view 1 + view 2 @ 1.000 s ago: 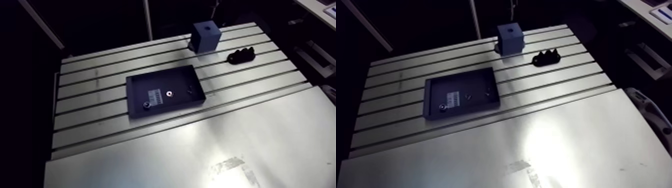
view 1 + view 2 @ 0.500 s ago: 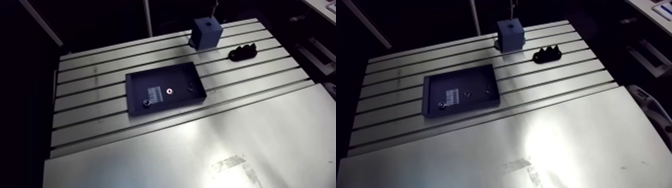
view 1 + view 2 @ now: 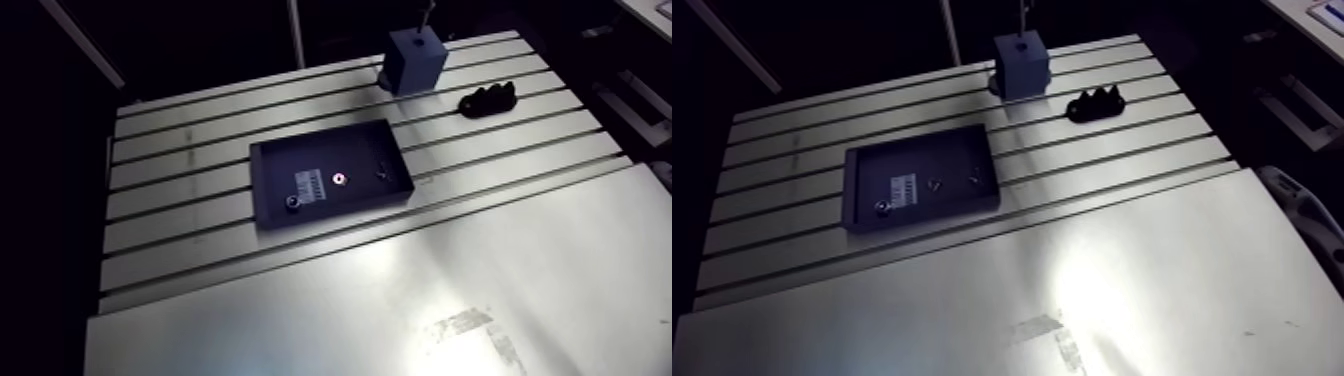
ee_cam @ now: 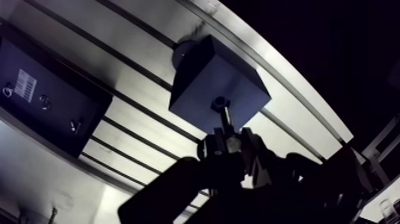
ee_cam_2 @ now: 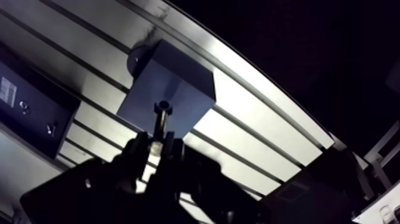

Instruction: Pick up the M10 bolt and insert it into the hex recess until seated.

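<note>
Over block (image 4: 199, 74), near table (image 3: 350, 300) edge: bolt (image 4: 222, 114)

Black, blocky end effector (image 4: 229, 140), seemingly matte

small white label (image 3: 308, 186) on the floor of the black tray (image 3: 345, 155), dark barcode-like bars printed on it, characters too small to read, no other legible text, number or brand

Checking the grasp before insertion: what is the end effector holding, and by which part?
The bolt, pinched by its near end in the end effector; the free, wider end, seemingly the head, points at the block.
</note>
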Motion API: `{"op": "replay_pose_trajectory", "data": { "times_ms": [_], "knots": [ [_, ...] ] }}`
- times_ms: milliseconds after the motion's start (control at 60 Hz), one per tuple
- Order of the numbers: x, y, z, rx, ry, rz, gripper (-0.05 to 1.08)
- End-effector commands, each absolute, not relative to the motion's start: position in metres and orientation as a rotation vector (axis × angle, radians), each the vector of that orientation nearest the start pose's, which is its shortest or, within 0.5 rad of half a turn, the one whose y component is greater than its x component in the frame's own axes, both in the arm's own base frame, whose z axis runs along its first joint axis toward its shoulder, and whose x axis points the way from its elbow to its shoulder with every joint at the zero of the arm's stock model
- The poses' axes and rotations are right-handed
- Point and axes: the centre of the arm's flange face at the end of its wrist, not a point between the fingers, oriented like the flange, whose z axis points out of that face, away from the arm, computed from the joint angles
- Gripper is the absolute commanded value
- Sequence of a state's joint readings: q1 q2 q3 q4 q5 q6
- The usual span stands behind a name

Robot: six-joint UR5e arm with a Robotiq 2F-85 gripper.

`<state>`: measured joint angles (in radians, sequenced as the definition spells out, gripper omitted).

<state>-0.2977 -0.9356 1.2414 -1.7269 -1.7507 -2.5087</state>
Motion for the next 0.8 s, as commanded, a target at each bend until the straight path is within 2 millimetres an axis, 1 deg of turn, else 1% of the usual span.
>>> {"op": "replay_pose_trajectory", "data": {
  "times_ms": [17,800],
  "knots": [
    [-0.7136,0.098,0.2707,-0.938,2.759,0.085,0.78],
    [-0.7122,0.0986,0.2652,-0.938,2.753,0.075,0.78]
  ]
}}
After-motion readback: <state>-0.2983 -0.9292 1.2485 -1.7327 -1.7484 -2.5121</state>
